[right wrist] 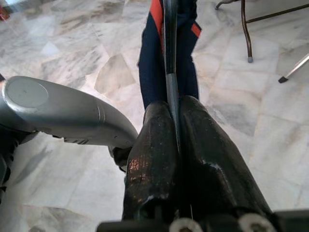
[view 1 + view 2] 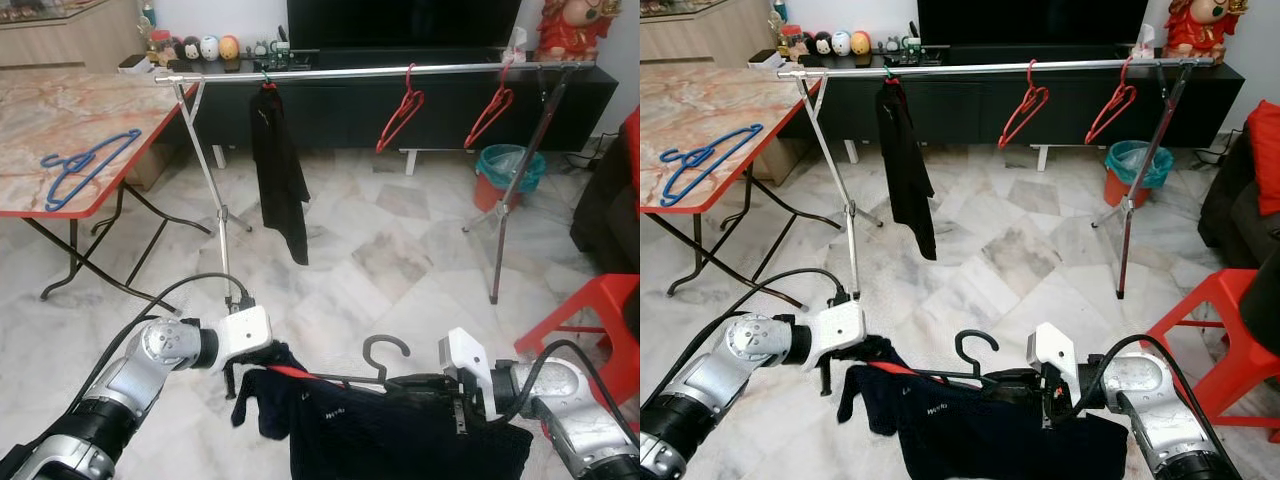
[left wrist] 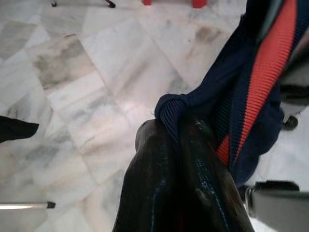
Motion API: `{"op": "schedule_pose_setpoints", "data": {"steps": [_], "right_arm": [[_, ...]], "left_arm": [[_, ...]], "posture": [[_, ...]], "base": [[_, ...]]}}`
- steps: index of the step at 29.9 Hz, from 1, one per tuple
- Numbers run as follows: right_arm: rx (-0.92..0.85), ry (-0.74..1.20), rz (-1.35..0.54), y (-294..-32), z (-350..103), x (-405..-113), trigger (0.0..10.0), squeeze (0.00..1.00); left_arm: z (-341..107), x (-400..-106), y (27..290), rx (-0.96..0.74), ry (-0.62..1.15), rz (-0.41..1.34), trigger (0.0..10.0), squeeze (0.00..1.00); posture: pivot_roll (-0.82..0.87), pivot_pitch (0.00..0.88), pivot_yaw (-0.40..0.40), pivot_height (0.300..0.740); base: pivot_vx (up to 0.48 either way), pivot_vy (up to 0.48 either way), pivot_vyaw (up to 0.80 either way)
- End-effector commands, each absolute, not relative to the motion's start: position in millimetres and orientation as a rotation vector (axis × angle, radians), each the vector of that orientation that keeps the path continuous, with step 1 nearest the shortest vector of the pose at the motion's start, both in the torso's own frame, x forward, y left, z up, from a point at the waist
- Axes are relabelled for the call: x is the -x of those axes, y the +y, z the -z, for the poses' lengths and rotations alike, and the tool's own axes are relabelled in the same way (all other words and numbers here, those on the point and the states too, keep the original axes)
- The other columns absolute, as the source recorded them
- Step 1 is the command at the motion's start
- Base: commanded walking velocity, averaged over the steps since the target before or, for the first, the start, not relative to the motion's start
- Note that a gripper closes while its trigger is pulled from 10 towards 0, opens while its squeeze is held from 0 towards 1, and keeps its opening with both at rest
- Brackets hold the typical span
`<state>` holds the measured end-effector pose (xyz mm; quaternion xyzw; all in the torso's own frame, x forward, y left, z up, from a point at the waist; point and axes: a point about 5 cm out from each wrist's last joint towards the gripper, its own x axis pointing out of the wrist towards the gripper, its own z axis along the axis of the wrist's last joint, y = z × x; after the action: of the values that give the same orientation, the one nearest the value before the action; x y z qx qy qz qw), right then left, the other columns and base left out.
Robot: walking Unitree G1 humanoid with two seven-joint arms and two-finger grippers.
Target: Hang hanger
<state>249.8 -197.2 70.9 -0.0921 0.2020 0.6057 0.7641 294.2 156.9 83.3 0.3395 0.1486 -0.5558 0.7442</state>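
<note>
Dark hanger (image 2: 385, 362) — low centre of the head view, hook curling upward, carrying a navy garment (image 2: 400, 435) with an orange-red strip along the shoulder. Held between both arms, above the marble floor (image 2: 380, 250).

Right gripper (image 1: 173, 123) — lower right of the head view; in its wrist view the two black fingers (image 1: 207, 145) are pressed together on the hanger's thin dark bar.

Left gripper (image 3: 176, 133) — lower left of the head view; in its wrist view the fingers are pinched narrow on the navy fabric's ribbed edge, the orange strip running just beside them.

Clothes rail (image 2: 400, 72) — silver bar across the upper frame on crossed legs. Hanging from it: a black garment (image 2: 278, 175) at upper centre-left, and two red hangers, one at upper centre (image 2: 400, 110) and one at upper right (image 2: 490, 112).

Marble-topped folding table (image 2: 40, 110) — upper left, red-edged, with a blue hanger (image 2: 85, 163) lying flat on it.

Black TV cabinet (image 2: 350, 105) — behind the rail, small figurines along its top at the left end.

Teal bin (image 2: 505, 170) — right, behind the rail's right leg.

Red plastic stool (image 2: 600, 310) — right edge, lower down.
</note>
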Motion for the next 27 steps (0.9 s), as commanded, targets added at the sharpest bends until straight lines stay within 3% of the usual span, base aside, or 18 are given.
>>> {"op": "schedule_pose_setpoints", "data": {"steps": [1,2,5,14,19,20,24,25,26,27], "right_arm": [[0.242,0.443,-1.276,-206.6,-73.4,-253.6,0.0,0.00],[0.293,0.462,-1.247,-208.7,-68.7,-254.9,0.0,0.00],[0.319,0.479,-1.182,-209.8,-61.0,-258.4,0.0,0.00],[0.327,0.437,-1.136,-204.7,-58.4,-265.1,0.0,0.00],[0.293,0.394,-1.150,-203.7,-64.1,-266.2,0.0,0.00],[0.251,0.389,-1.204,-202.2,-68.0,-261.2,0.0,0.00],[0.237,0.412,-1.242,-202.5,-66.6,-256.3,0.0,0.00],[0.230,0.421,-1.254,-202.5,-65.6,-254.3,0.0,0.00],[0.224,0.435,-1.277,-202.2,-64.2,-251.1,0.0,0.00],[0.220,0.444,-1.294,-202.1,-63.3,-248.9,0.0,0.00]], "left_arm": [[-80.4,-293.0,183.7,-0.756,0.410,1.163,0.0,0.00],[-87.5,-293.5,178.6,-0.659,0.374,1.172,0.0,0.00],[-97.9,-292.6,173.6,-0.575,0.342,1.202,0.0,0.00],[-95.6,-286.0,173.4,-0.567,0.391,1.262,0.0,0.00],[-83.5,-289.0,174.1,-0.634,0.418,1.198,0.0,0.00],[-80.3,-297.8,172.5,-0.646,0.377,1.082,0.8,0.00],[-80.1,-310.3,173.5,-0.656,0.329,0.920,1.1,0.00],[-81.4,-314.4,174.3,-0.653,0.313,0.866,3.1,0.00],[-83.5,-319.1,175.4,-0.650,0.293,0.804,4.1,0.00],[-85.1,-321.9,176.1,-0.646,0.281,0.767,4.1,0.00]], "posture": [[0.00,0.000,0.032,0.740],[0.00,0.000,0.032,0.740],[0.01,0.000,0.031,0.740],[0.01,0.000,0.032,0.740],[0.01,0.000,0.033,0.740],[0.01,0.000,0.035,0.740],[0.01,0.000,0.034,0.740],[0.01,0.000,0.034,0.740],[0.01,0.000,0.034,0.740],[0.01,0.000,0.033,0.740]], "base": [[0.000,0.000,0.00],[0.000,0.000,0.00],[0.000,0.000,0.00],[0.000,0.000,0.00],[0.000,0.000,0.00],[0.000,0.000,0.00],[0.000,0.000,0.00],[0.000,0.000,0.00],[0.000,0.000,0.00],[0.000,0.000,0.00]]}}
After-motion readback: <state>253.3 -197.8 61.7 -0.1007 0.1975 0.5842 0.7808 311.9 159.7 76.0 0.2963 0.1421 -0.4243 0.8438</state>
